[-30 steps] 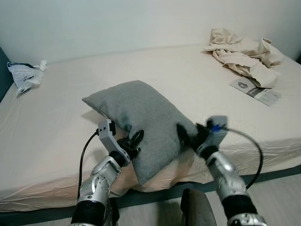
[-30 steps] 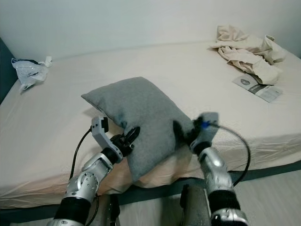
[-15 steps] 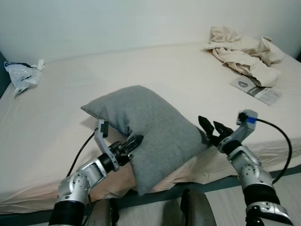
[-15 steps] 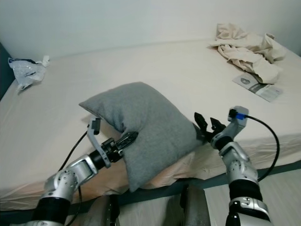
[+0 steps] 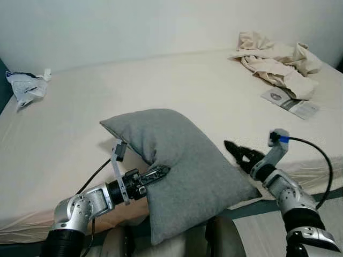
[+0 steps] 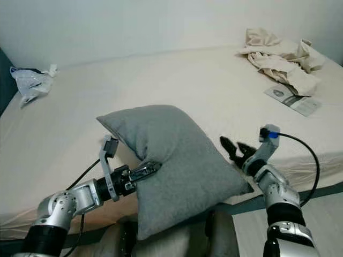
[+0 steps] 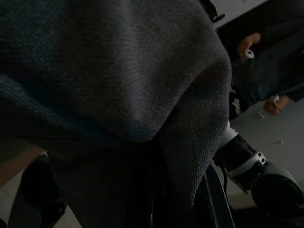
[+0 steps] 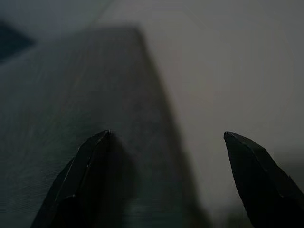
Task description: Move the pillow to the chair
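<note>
cream sheets are covering the bed (image 5: pixel 177 85), with a crumpled plastic bag (image 5: pixel 25 85) lying far left and rumpled beige cloth (image 5: pixel 278 61) and a leaflet (image 5: pixel 292 103) far right. the grey pillow (image 5: pixel 177 182) is hanging over the near edge of the mattress, the left gripper (image 5: pixel 155 175) pinching its left side. the right gripper (image 5: pixel 239 154) is sitting just right of it, its 2 fingers spread wide, gripping nothing.

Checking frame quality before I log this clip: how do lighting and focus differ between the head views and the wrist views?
Left and right eye views: evenly lit and sharp, the grey pillow casting a soft shadow on the bed. Left wrist view: dark, pillow weave still readable. Right wrist view: dim, background blurred, right gripper fingertips silhouetted.
</note>
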Robot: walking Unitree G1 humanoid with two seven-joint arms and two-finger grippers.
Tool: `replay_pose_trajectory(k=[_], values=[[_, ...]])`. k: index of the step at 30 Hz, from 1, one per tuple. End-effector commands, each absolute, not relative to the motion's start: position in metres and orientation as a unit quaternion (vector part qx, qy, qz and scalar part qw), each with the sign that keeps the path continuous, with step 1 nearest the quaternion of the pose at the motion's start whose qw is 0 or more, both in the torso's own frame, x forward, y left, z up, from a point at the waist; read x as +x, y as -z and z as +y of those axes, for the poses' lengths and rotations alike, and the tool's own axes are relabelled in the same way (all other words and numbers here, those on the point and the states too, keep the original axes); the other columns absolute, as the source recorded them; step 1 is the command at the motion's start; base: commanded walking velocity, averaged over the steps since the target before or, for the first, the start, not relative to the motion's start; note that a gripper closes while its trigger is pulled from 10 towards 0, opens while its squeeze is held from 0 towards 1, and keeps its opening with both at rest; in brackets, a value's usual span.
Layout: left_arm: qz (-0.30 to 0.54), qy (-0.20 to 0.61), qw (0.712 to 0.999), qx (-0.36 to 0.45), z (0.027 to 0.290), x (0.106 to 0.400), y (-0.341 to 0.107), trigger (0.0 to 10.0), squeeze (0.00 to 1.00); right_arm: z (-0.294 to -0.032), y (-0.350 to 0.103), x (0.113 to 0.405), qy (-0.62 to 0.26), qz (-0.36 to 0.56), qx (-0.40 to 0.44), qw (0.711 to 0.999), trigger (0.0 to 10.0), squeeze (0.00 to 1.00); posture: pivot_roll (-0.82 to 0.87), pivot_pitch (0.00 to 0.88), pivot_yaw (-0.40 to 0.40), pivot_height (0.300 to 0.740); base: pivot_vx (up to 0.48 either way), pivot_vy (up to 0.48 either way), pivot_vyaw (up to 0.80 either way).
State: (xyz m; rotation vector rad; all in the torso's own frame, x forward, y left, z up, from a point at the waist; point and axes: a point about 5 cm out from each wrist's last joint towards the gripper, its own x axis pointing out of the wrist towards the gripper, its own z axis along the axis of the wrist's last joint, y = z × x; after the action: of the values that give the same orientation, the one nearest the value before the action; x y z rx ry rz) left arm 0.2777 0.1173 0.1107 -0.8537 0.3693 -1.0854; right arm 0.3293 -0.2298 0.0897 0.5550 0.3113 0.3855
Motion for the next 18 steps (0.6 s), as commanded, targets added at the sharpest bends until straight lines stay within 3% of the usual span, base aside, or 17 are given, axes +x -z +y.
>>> replay_pose_trajectory(k=[1,6,11,15,18], values=[[0.166,0.526,0.739,-0.387,0.11,0.272,-0.114,0.0,0.0,-0.214,-0.066,0.317,-0.219,0.228,0.271,0.909,10.0,1.0,0.04,0.132,0.036,0.55,0.0,0.0,0.0],[0.18,0.537,0.733,-0.377,0.102,0.268,-0.112,0.0,0.0,-0.189,-0.042,0.303,-0.235,0.305,0.265,0.884,10.0,1.0,0.05,0.135,0.038,0.55,0.0,0.0,0.0],[0.19,0.54,0.734,-0.365,0.099,0.267,-0.11,0.0,0.0,-0.168,-0.041,0.299,-0.282,0.311,0.284,0.862,10.0,1.0,0.04,0.135,0.042,0.55,0.0,0.0,0.0],[0.184,0.533,0.753,-0.338,0.097,0.27,-0.109,0.0,0.0,-0.144,-0.077,0.296,-0.403,0.226,0.333,0.822,10.0,1.0,0.04,0.135,0.044,0.55,0.0,0.0,0.0],[0.182,0.529,0.759,-0.332,0.096,0.272,-0.108,0.0,0.0,-0.136,-0.093,0.293,-0.444,0.191,0.349,0.803,10.0,1.0,0.04,0.134,0.045,0.55,0.0,0.0,0.0]])
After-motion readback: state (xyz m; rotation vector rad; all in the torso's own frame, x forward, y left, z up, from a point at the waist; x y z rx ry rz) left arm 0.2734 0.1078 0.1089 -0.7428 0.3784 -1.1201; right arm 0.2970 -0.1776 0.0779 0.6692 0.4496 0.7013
